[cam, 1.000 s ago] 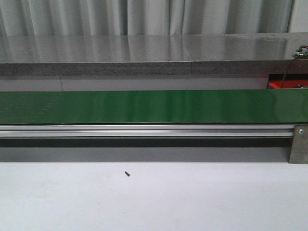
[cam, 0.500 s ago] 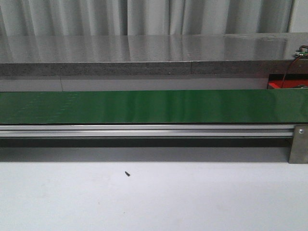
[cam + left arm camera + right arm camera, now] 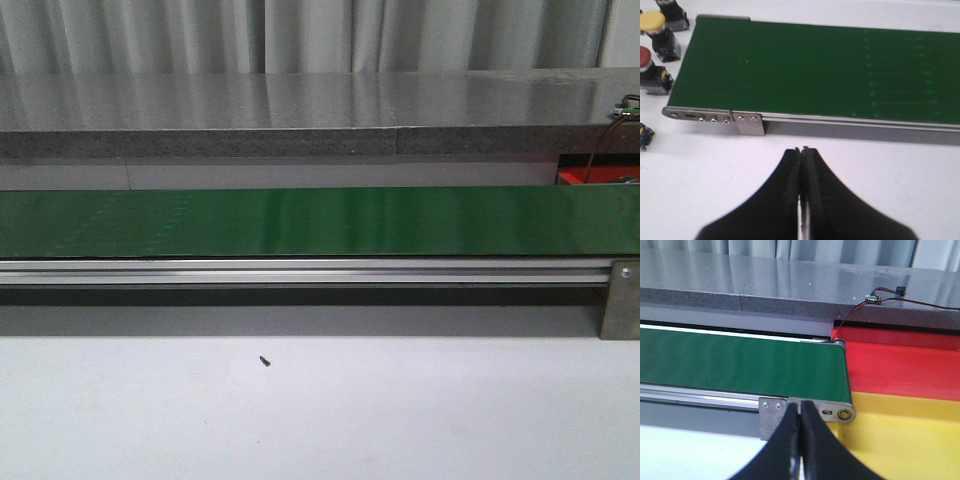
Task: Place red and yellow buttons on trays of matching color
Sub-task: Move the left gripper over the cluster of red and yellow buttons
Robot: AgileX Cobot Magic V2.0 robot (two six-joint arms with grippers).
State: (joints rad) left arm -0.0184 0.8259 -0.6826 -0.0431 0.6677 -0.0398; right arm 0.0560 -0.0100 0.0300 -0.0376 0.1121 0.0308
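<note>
Grey curtains and a polished grey counter [image 3: 300, 105] fill the back of the front view you are looking at. Below them a green conveyor belt [image 3: 320, 222] runs the full width on its aluminium rail [image 3: 300, 270], and the white table [image 3: 400, 410] lies in front with a small dark speck [image 3: 265, 361] on it. You see a sliver of the red tray [image 3: 598, 176] at the far right, behind the belt's end. Neither arm and no button shows here.

Turn to the left wrist view: the left gripper [image 3: 803, 151] hovers over the white table with its black fingers pressed together, holding nothing. Beyond it you see the belt's end [image 3: 705, 115], and off that end, well apart from the fingertips, stand a yellow button [image 3: 652, 21] and a red button [image 3: 644, 56], each on a black base, one just beside the other. Two more dark parts sit cut off at the frame's edge; you cannot tell what they are.

In the right wrist view, the right gripper [image 3: 800, 405] is also closed and empty, just in front of the belt's other end. You see the yellow tray [image 3: 910, 440] beside it and the red tray behind that, both touching, with thin wires [image 3: 875, 299] on the counter.
</note>
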